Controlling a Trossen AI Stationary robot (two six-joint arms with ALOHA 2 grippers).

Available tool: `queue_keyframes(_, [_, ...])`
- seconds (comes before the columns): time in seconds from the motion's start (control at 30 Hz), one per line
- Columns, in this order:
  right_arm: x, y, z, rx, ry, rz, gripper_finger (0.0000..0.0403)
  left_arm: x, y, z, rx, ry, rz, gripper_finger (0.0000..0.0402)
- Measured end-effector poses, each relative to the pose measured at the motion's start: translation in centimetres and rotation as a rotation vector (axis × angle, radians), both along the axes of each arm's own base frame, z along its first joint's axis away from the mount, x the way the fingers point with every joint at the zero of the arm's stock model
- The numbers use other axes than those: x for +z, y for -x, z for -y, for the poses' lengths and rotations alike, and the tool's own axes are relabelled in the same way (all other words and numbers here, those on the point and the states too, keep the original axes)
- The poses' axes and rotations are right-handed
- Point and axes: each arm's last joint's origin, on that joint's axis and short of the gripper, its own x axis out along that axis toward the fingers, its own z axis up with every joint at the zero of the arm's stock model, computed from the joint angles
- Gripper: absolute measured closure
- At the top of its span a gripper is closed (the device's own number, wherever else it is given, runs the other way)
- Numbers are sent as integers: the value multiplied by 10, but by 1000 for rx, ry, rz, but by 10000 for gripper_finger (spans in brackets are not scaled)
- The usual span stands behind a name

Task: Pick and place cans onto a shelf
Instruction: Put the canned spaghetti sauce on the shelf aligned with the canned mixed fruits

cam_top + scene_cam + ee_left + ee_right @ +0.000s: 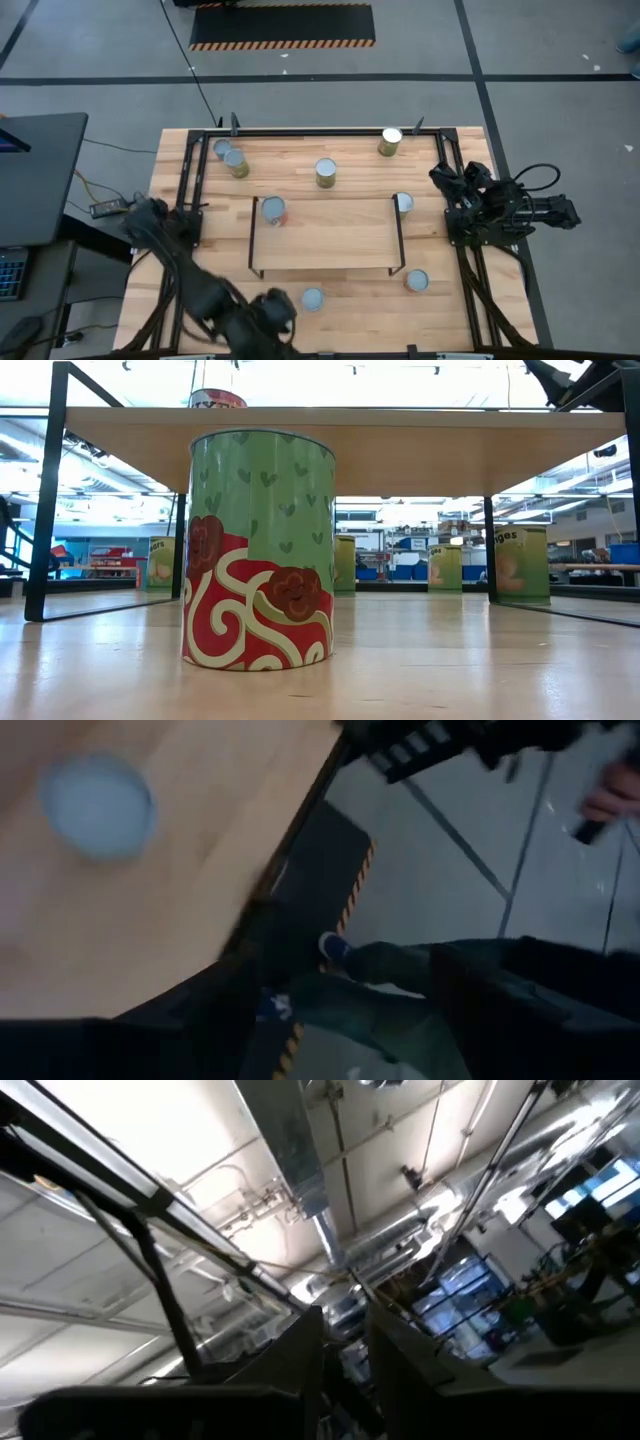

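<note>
Reach step, I judge: left gripper (272, 308), jaws' state untellable, nears the near-edge can (313, 298), needing descent and closing; shelf (330, 238) holds one can.

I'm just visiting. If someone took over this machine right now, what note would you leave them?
Left end effector: at the table's near edge, beside the nearest can.
Right end effector: waiting at the table's right side.
Done: one corner can appears to stand on the shelf's far left corner.
Left: the other seven, nearest can included, stand on the table around the shelf.
</note>
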Motion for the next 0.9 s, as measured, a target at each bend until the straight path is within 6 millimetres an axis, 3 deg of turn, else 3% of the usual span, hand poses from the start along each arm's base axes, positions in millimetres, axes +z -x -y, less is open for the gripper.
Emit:
queue_keyframes(0.17, [-1,-1,-1,44,-8,-14,317,-37,-13,18,218,85,-115,111])
queue_keyframes(0.27, [-1,-1,-1,45,-8,-16,317,-59,-25,18,369,101,-167,111])
queue_keyframes(0.43, [-1,-1,-1,49,-13,-15,317,-88,-41,12,477,53,-223,107])
queue_keyframes(0.7, [-2,-1,-1,76,-45,-10,317,-110,-53,-12,594,-71,-323,53])
queue_keyframes(0.9, [-2,-2,-1,71,-47,-18,317,-122,-67,-25,632,-101,-334,44])
